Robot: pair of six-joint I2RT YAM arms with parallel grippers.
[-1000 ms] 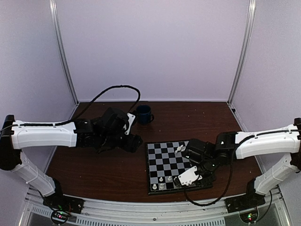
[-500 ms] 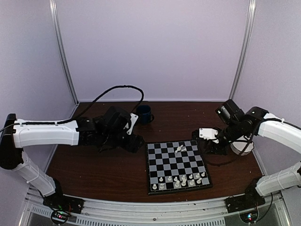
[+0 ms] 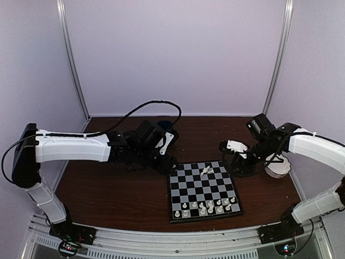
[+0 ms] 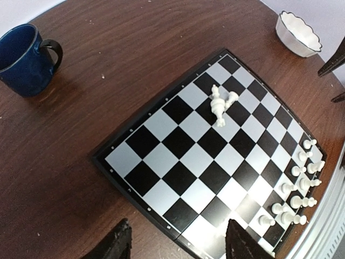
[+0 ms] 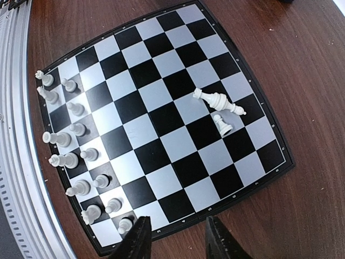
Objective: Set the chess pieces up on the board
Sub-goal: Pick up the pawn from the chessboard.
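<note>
Reaching across the brown table (image 3: 118, 199), the left arm (image 3: 70, 148) is now lying farther right than half a second ago. Its wrist is sitting up against the far left corner of the board (image 3: 202, 190) and is covering most of the blue mug (image 4: 24, 59) in the top view. The right arm (image 3: 312, 145) is hanging almost where it was, just beyond the board's far right corner, shifted slightly leftward. The board itself is lying flat at the near middle of the table, unmoved.

The left gripper (image 4: 180, 245) is hovering by the board's left side, fingers spread wide with nothing between them. The right gripper (image 5: 178, 240) is hovering by the right side, fingers likewise parted and empty.

The mug is standing on the table beyond the board's far left corner, and the white scalloped bowl (image 4: 297, 33) is sitting past the far right corner. The chess pieces (image 5: 70, 156) are sitting as before. Most are standing in two rows along the board's near edge, and a small cluster is lying toppled toward the far side.
</note>
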